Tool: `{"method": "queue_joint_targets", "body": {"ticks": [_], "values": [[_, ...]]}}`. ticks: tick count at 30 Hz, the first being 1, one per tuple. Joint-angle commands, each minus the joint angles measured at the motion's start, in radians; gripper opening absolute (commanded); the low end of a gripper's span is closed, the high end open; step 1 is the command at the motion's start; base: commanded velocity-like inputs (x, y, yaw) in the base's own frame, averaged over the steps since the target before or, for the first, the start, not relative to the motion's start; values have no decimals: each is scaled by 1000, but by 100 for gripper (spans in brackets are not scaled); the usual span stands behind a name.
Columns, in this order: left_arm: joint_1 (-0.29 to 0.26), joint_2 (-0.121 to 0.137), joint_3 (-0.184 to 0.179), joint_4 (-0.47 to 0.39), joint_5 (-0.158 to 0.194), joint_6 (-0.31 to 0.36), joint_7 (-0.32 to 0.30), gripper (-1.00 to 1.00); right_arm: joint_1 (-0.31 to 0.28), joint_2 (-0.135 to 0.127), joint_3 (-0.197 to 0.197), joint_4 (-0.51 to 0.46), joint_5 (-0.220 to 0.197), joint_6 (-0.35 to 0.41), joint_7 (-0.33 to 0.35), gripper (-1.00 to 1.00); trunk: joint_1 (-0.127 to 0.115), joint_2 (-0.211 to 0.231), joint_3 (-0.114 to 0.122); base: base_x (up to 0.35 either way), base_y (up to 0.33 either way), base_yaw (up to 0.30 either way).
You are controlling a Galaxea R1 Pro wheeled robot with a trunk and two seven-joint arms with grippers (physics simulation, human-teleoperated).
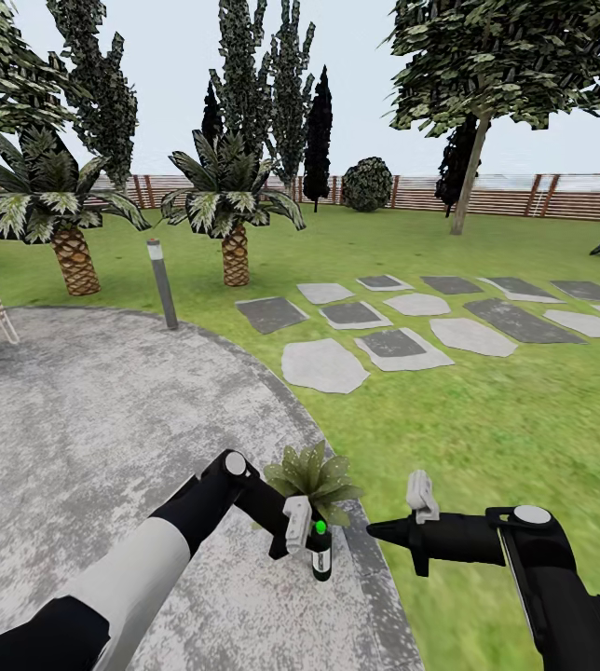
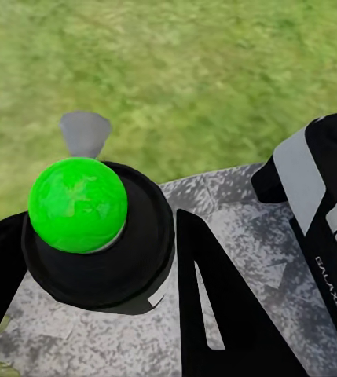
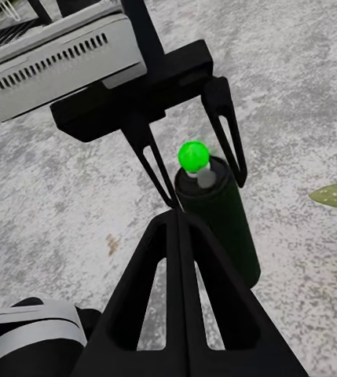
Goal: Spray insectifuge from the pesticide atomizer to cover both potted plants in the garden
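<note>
Left tool (image 1: 311, 539) fingers straddle pesticide atomizer (image 1: 320, 552), holding it in the air

light: flat, bright daylight, no visible source
shadows: none cast, no glare
sharpness: soft throughout; grass (image 1: 486, 419) smeared, left wrist view blurriest

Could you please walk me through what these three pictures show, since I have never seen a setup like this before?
It is a simulated two-armed robot in a garden. The large picture is from its head camera, looking down over both arms; the other two come from cameras near each gripper. The left gripper has its fingers on either side of the pesticide atomizer, a dark bottle with a green cap, held up above the grey patio. The right gripper is closed and empty beside it. A small potted plant sits just behind the bottle.
</note>
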Motion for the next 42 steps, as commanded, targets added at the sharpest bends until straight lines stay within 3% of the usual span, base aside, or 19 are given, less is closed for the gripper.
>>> {"method": "queue_joint_targets", "body": {"ticks": [1,14,20,42], "values": [[-1,0,1,0,-5,-10,-1,-100,-1,0,-1,-1,6,11,7,-100,0,0,-1,0,0,0],[1,-3,-2,7,-5,-10,0,-100,-1,0,-1,-4,7,11,7,-100,0,0,-1,0,0,0],[31,-16,-2,7,-5,-12,0,-100,-1,0,-1,-5,7,11,6,-100,0,0,-1,0,0,0],[36,-55,-4,4,-5,-13,-1,-100,-1,-1,-1,-5,8,11,6,-100,0,0,-1,0,0,0]]}}
